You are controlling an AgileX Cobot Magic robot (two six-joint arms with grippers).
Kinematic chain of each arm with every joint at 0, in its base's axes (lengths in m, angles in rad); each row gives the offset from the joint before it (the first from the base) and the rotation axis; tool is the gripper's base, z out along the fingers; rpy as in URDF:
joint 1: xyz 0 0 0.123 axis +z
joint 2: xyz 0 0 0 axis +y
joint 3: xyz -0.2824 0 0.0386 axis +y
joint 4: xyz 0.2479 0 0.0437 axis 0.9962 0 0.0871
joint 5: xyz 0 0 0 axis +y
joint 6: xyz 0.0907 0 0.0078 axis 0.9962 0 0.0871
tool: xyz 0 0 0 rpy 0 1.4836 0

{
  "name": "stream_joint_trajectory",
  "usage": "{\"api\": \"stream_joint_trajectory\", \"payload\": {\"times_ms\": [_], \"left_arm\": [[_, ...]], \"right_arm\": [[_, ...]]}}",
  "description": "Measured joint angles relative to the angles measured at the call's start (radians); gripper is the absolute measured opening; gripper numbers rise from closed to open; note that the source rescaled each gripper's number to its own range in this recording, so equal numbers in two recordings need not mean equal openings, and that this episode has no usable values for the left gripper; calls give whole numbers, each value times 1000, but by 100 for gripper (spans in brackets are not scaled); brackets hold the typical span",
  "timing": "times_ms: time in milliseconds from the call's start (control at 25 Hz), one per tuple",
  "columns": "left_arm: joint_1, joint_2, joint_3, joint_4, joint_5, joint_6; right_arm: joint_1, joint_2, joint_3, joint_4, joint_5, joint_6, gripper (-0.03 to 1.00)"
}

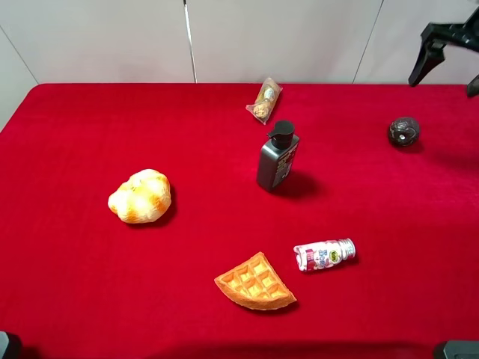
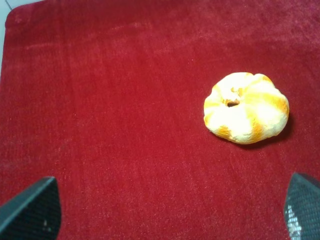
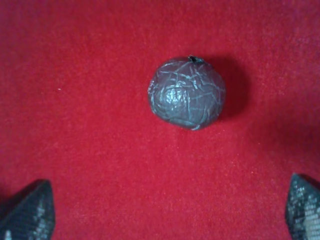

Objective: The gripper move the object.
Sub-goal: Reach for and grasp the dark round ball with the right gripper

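The object, a small dark rough-skinned ball (image 1: pixel 404 132), lies on the red cloth at the far right. In the right wrist view the ball (image 3: pixel 186 93) sits ahead of the fingertips, apart from them. My right gripper (image 1: pixel 443 78) hangs above the cloth behind the ball, open and empty; its two dark fingertips (image 3: pixel 27 212) show at the frame's corners around the gripper (image 3: pixel 165 212). My left gripper (image 2: pixel 167 215) is open and empty over bare cloth, with a bread roll (image 2: pixel 246 108) ahead of it. It is out of sight in the exterior high view.
A dark grey pump bottle (image 1: pixel 278 156) stands upright mid-table. A wrapped snack (image 1: pixel 264 100) lies behind it. The bread roll (image 1: pixel 141 196) is at the left, a waffle wedge (image 1: pixel 254 283) and a small lying bottle (image 1: pixel 324 254) at the front. The red cloth (image 1: pixel 90 120) covers the table.
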Motion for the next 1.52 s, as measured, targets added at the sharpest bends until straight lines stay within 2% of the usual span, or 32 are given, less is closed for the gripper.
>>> {"api": "stream_joint_trajectory", "payload": {"times_ms": [800,1520], "left_arm": [[0,0,0,0,0,0],[0,0,0,0,0,0]], "right_arm": [[0,189,-1,2,-106,0,100],[0,274,-1,6,-196,0,100]]}}
